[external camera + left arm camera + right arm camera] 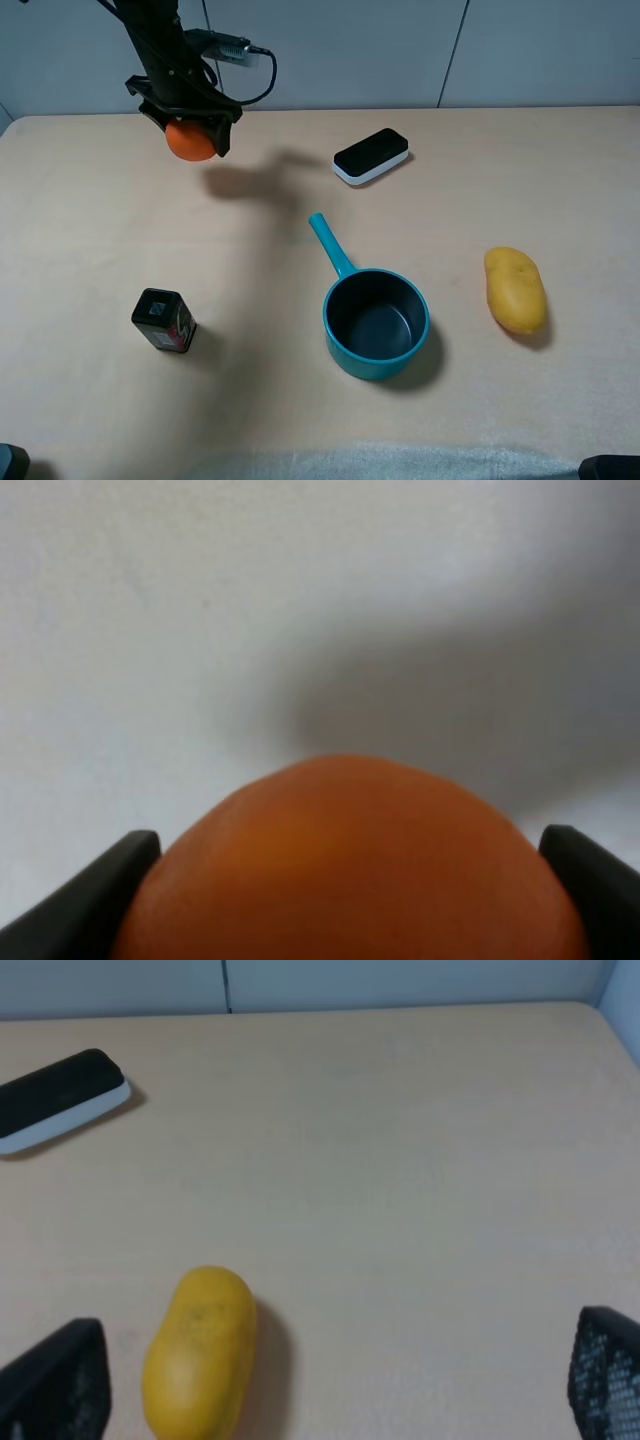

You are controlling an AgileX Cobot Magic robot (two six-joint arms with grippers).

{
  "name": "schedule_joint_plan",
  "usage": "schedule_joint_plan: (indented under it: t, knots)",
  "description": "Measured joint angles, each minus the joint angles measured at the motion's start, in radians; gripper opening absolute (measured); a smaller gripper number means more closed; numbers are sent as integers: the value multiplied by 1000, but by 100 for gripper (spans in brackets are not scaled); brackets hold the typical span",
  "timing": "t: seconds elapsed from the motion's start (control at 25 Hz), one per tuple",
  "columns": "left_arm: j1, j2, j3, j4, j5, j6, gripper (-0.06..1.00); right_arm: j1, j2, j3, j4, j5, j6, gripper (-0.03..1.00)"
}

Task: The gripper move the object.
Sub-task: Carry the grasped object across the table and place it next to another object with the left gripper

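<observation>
Orange mandarin (190,141) aloft between left jaws

The round orange mandarin (345,870) has smooth matt skin; the teal saucepan (365,366) looks glossy; the beige tabletop (100,400) is matt.

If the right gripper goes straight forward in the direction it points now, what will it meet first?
Probably the yellow fruit, lying just ahead of the open right gripper, off-centre to one side. Depth is unclear, so it could touch the table first.

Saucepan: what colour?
The saucepan is teal with a dark interior; exterior high view shows it best.
</observation>
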Motion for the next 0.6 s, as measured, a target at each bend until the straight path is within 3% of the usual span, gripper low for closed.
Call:
schedule_joint_plan:
  t: [0.2, 0.6]
  knots:
    - [-15, -1, -83, -4, 78, -29, 74, 0, 0, 0, 0, 0, 0, 69]
    - [-90, -3, -198, 20, 118, -108, 74, 0, 0, 0, 0, 0, 0, 69]
